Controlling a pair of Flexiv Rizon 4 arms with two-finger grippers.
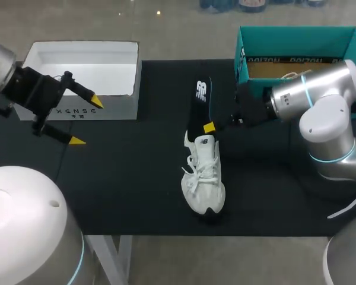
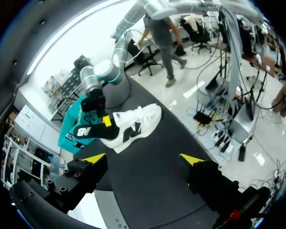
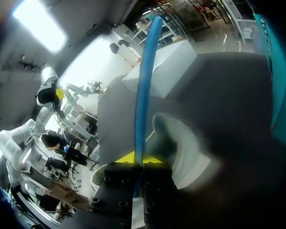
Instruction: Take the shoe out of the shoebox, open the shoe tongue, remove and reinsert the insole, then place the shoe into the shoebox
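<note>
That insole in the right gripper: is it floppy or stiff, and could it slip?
Probably springy rather than limp: the insole, pinched near one end by the right gripper, stretches out with only a slight curve. It is likely very light, since it looks thin edge-on in the right wrist view. It might pivot in the jaws, which grip only a small area.

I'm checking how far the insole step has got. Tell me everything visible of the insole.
The flat black insole, white logo on top, blue along its edge, looks like thin foam. The right tool is shut on it near its lower end, which meets the heel opening of the white lace-up sneaker; whether that end sits inside is unclear. The rest slants away over the black table mat.
</note>
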